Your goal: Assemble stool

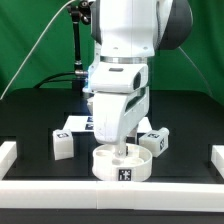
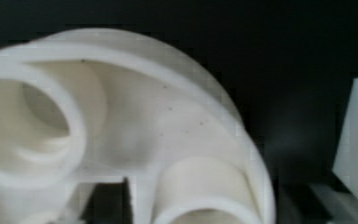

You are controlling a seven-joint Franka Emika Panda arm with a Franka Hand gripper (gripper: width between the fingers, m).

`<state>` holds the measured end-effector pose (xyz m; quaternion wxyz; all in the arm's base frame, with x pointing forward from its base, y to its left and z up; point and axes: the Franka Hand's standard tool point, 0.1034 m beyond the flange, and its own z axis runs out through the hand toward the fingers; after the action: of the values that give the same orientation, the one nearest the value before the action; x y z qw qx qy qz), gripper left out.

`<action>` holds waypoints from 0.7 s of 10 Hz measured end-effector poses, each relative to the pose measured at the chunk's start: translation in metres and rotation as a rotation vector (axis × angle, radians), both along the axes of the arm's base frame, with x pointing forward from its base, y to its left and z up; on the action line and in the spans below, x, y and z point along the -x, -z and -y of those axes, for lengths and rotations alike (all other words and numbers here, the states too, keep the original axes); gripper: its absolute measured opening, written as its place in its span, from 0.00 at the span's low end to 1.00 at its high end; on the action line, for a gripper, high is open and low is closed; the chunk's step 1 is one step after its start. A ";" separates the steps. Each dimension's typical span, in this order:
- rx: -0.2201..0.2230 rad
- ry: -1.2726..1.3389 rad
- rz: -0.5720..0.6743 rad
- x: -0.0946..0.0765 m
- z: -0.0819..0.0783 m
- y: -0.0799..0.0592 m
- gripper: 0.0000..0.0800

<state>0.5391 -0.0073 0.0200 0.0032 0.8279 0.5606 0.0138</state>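
The white round stool seat (image 1: 122, 165) lies at the front middle of the black table, tag facing forward. In the wrist view the seat (image 2: 140, 100) fills the picture, with a round socket (image 2: 25, 110) in it. My gripper (image 1: 120, 148) is straight above the seat and closing around its rim and a socket. Two loose legs lie beside the seat: one (image 1: 62, 143) on the exterior view's left, one (image 1: 153, 142) on its right. The fingertips themselves are hidden.
White border rails run along the front (image 1: 110, 195), the left (image 1: 8, 152) and the right (image 1: 216, 155). The marker board (image 1: 80, 124) lies behind the seat, partly hidden by the arm. A white block (image 2: 357, 130) shows at the wrist view's edge.
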 end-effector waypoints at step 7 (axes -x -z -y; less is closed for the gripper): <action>0.000 0.000 0.000 0.000 0.000 0.000 0.40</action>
<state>0.5391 -0.0071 0.0200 0.0030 0.8280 0.5606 0.0138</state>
